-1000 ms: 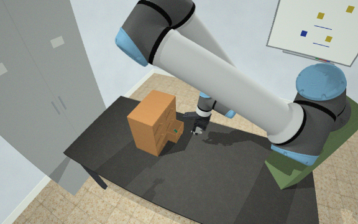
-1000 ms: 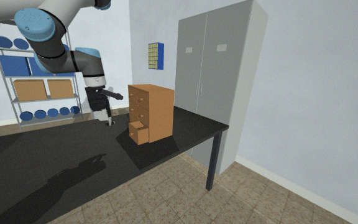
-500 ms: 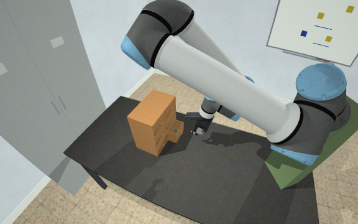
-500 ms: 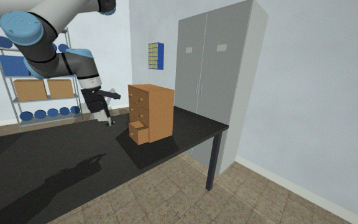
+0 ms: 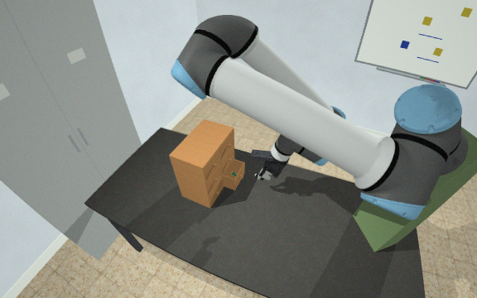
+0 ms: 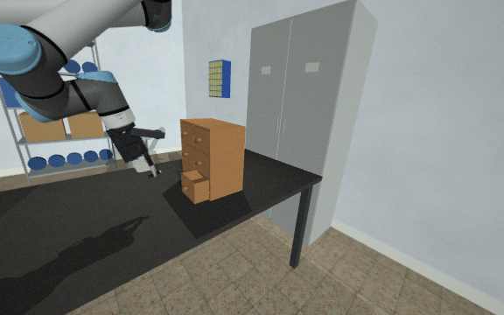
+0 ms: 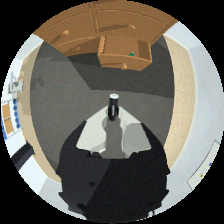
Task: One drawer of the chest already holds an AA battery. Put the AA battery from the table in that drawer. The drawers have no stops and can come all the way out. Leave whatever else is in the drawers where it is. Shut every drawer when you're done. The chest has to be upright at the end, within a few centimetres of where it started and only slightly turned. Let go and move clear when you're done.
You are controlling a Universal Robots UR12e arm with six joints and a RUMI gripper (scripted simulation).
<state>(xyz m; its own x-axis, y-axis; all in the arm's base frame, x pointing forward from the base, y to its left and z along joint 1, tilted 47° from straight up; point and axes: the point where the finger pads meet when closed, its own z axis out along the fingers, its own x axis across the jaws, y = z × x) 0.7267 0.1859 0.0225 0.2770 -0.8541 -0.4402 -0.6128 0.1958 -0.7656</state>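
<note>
Dark tabletop [image 5: 255, 232] [image 6: 81, 227] [image 7: 55, 95] separates the open drawer [image 5: 239, 178] [image 6: 188, 190] [image 7: 122, 60] from the pincer [image 5: 260, 176] [image 6: 154, 174] [image 7: 113, 107] gripping the battery [image 5: 261, 178] [image 6: 157, 172] [image 7: 113, 105].

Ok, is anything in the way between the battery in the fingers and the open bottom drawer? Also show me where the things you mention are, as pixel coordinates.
Nothing visible stands between the battery [image 7: 114, 107] and the open bottom drawer [image 5: 239, 180] [image 6: 201, 191] [image 7: 136, 62]. The drawer's own front wall faces it, so I'd go in over that.

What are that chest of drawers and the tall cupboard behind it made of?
The chest looks like wood or board, matte: plain orange-brown faces. The cupboard could be painted metal: smooth, flat grey doors, though laminate is possible.
</note>
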